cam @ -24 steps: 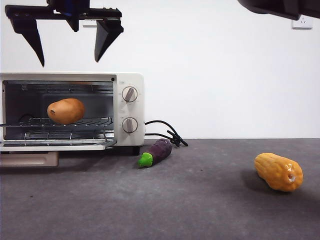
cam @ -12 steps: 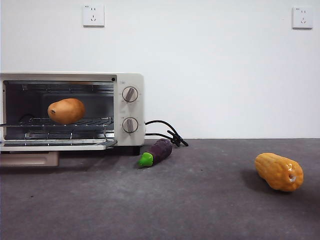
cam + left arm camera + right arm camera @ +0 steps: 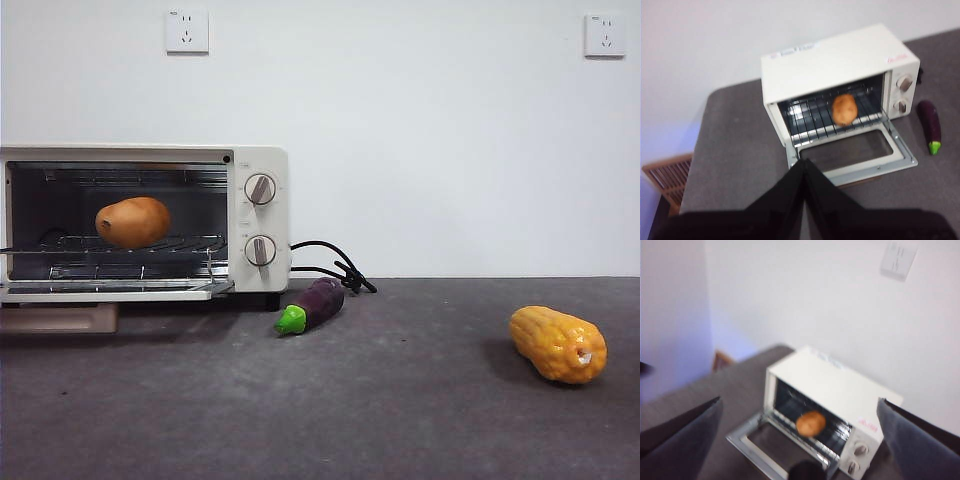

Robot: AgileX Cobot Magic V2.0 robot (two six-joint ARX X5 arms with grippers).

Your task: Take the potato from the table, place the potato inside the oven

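Note:
The orange-brown potato [image 3: 132, 222] lies on the wire rack inside the cream-white oven [image 3: 258, 165], whose door hangs open and flat. No gripper touches it. My left gripper [image 3: 803, 162] is high above the table [image 3: 400, 420], in front of the oven [image 3: 840, 57], its jaws shut together on nothing; the potato [image 3: 844, 109] shows beyond them. My right gripper [image 3: 799, 401] is also raised, jaws wide open and empty, looking down on the oven [image 3: 835, 385] and the potato [image 3: 811, 423]. Neither arm appears in the front view.
A purple eggplant [image 3: 312, 305] with a green cap lies just right of the oven, by its black cord [image 3: 335, 268]. A yellow corn cob [image 3: 557, 344] rests at the right of the table. A wooden slatted thing [image 3: 667, 175] sits off the table's edge.
The open gripper above the oven and the dark arm at the top right have both left the front view. The potato has stayed on the rack.

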